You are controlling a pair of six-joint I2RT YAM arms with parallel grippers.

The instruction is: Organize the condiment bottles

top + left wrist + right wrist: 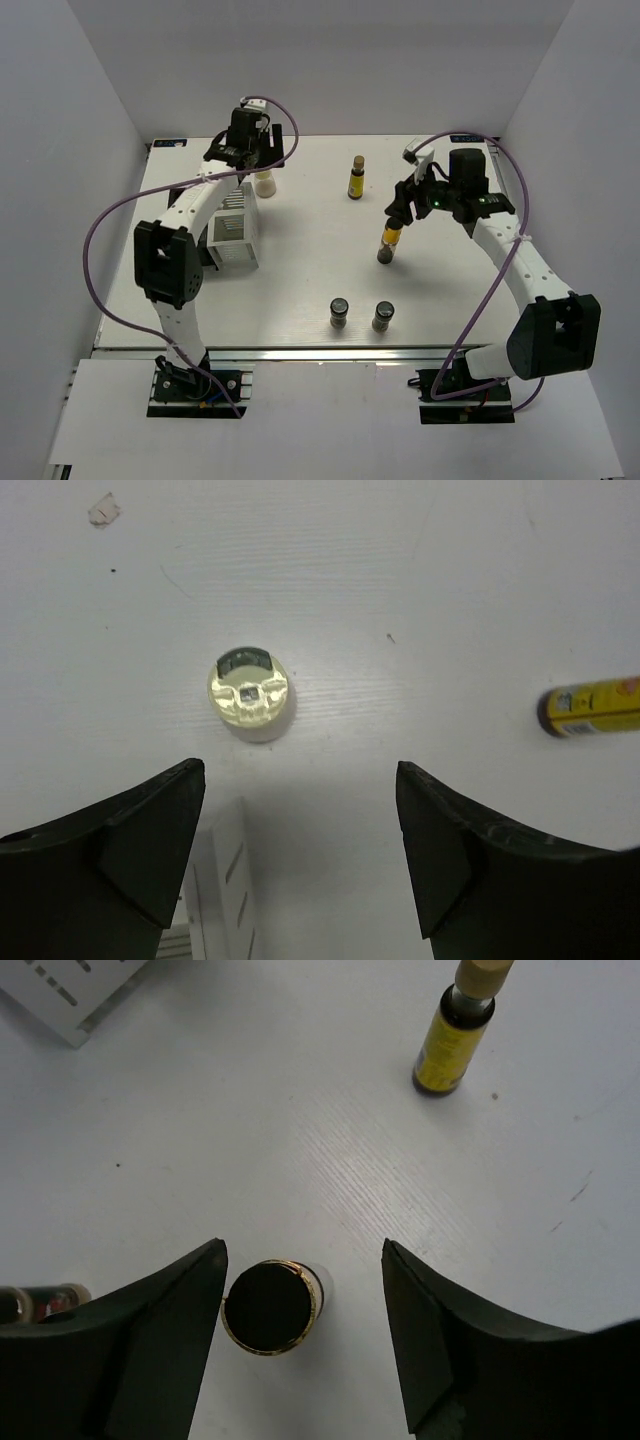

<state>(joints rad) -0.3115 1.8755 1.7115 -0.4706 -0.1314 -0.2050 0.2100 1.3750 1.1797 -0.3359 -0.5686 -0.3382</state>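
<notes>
Bottle positions and gripper state, both arms

1. Right arm. Right gripper (302, 1245) hangs directly over the amber bottle (270, 1306). Its fingers are spread, one on each side of the bottle's black cap. In the right wrist view the cap sits close against one finger, and bare table shows between the cap and the other finger. Contact with the nearer finger cannot be confirmed. The bottle stands upright on the table (300, 270) and is not clamped.

2. Left arm. Left gripper (298, 770) is at the far left of the table with its fingers spread wide and nothing between them. A small round cream jar (250, 692) stands on the table just beyond the fingertips. A corner of the white slatted box (225, 880) lies below the fingers. In the top view the box sits just beside the jar, on its near side.

3. Remaining bottles.
- Yellow bottle (356, 178), tan cap: upright at the far centre of the table, beyond the amber bottle and apart from it.
- Left-hand dark bottle (339, 313) and right-hand dark bottle (382, 316), black caps: upright, near each other but not touching, close to the near edge of the table and well apart from both grippers.
</notes>
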